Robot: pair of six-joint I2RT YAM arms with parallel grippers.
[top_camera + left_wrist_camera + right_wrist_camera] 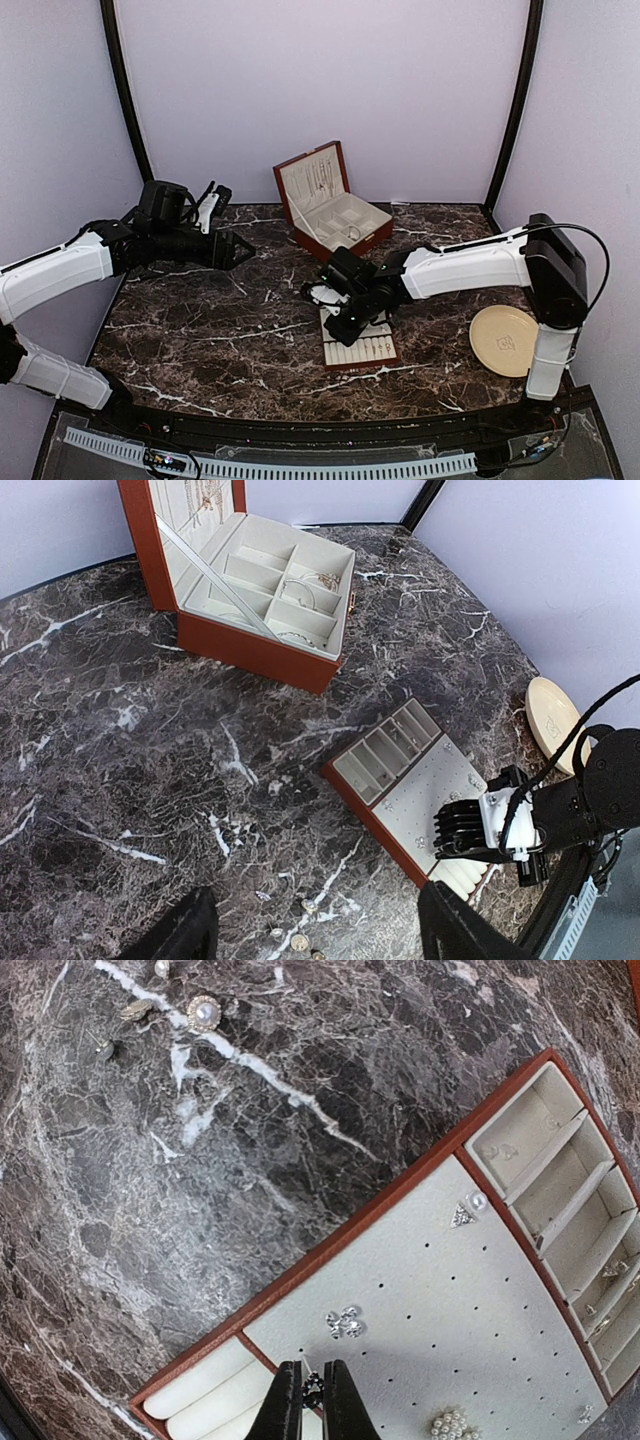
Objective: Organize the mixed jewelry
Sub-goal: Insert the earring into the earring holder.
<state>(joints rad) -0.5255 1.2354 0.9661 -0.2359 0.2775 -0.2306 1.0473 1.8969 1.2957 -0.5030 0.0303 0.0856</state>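
Note:
My right gripper (313,1372) is shut on a tiny dark stud earring (314,1390), held just above the perforated cream pad of the jewelry tray (440,1290), near its ring rolls. Several small earrings sit on the pad: a crystal pair (343,1322), a triangle with a pearl (466,1210) and a pearl cluster (450,1426). Loose earrings (203,1012) lie on the marble beyond the tray; they also show in the left wrist view (300,935). My left gripper (320,942) is open and empty, hovering above those loose pieces, well left of the tray (360,348).
The red-brown box (330,200) stands open at the back, with chains in its lid and bracelets in its compartments (290,590). A round beige plate (503,340) lies at the right. The right arm (470,265) reaches across the table's middle.

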